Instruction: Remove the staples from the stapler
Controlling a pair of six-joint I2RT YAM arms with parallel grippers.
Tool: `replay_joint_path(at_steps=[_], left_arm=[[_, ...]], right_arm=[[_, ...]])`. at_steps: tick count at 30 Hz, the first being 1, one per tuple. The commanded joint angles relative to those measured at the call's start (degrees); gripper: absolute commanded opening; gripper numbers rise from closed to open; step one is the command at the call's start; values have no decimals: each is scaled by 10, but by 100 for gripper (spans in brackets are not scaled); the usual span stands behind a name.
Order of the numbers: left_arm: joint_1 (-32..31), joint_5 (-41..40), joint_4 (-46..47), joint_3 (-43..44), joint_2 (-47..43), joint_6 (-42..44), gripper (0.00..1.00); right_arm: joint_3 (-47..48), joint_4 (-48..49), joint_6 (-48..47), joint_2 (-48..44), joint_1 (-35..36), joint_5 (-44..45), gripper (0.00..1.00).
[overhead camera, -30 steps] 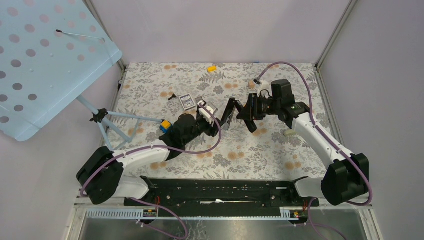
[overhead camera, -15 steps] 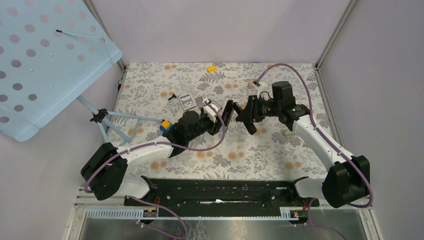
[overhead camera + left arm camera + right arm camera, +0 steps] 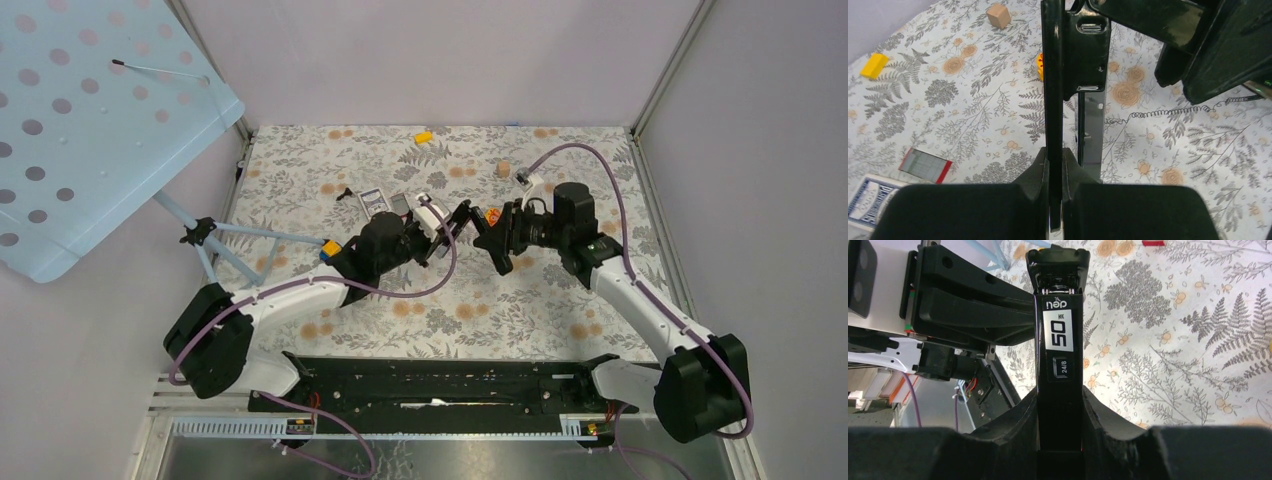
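The long black stapler (image 3: 461, 224) hangs above the mat between both arms, swung open. My right gripper (image 3: 1060, 401) is shut on its labelled top part (image 3: 1060, 335), seen in the top view at the stapler's right end (image 3: 490, 230). My left gripper (image 3: 1055, 162) is shut on the stapler's thin black arm (image 3: 1052, 75), with the silvery rail (image 3: 1091, 135) just right of it. A thin coil spring (image 3: 1158, 113) trails from the rail. I cannot make out any staples.
On the floral mat lie a yellow block (image 3: 424, 137), a wooden cube (image 3: 504, 170), a card box (image 3: 372, 201), a red-white box (image 3: 925, 165) and a blue-yellow toy car (image 3: 329, 250). A light blue perforated board on a stand (image 3: 90, 120) overhangs the left side.
My left gripper moved right to the stapler and closed on its thin arm. The right arm, still holding the stapler, shifted slightly toward me.
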Motion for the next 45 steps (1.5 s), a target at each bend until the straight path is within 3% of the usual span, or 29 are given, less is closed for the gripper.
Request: replay_joint_path(at_steps=[1,6,18,30,35,45], left_arm=[[-4,-5,-46,54,11,91,0],[-4,-9,-83,66,9,183,0],[-2,-38,-66,-14,-25,372,0],[6,-26,-42,-42,-11,427,0],[6,-43,-67,-39,25,488,0],[6,-37,-74,-40,45,488,0]], right_arm=[[-57,216,15,-27,2,24,1],[-89,308,-20,8,2,2,5],[-87,264,-104,19,3,97,0],[-84,241,-108,30,3,137,0],[-73,209,-106,43,2,169,0],[-66,170,-107,54,2,202,0]])
